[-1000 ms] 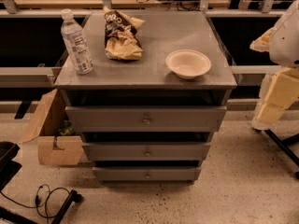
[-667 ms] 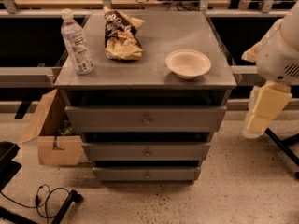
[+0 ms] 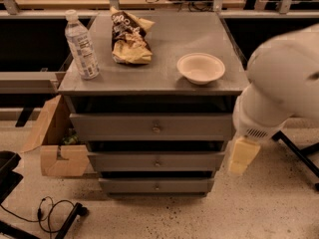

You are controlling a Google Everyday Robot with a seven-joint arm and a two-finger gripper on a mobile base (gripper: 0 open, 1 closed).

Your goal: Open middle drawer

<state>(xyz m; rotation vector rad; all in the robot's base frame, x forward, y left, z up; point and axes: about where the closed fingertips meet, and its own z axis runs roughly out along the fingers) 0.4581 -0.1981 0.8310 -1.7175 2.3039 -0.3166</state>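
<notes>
Middle drawer is noted shut, between the top drawer and bottom drawer, below the front edge of the surface. The claw hangs off the cabinet's right side, level with the middle front. Whether it is spread or pressed together cannot be told.

Risks, as judged:
- The small knob may be missed or slipped off.
- A neighbouring drawer may be taken instead.
- The bottle at the left edge may be toppled by a jerked pull.
</notes>
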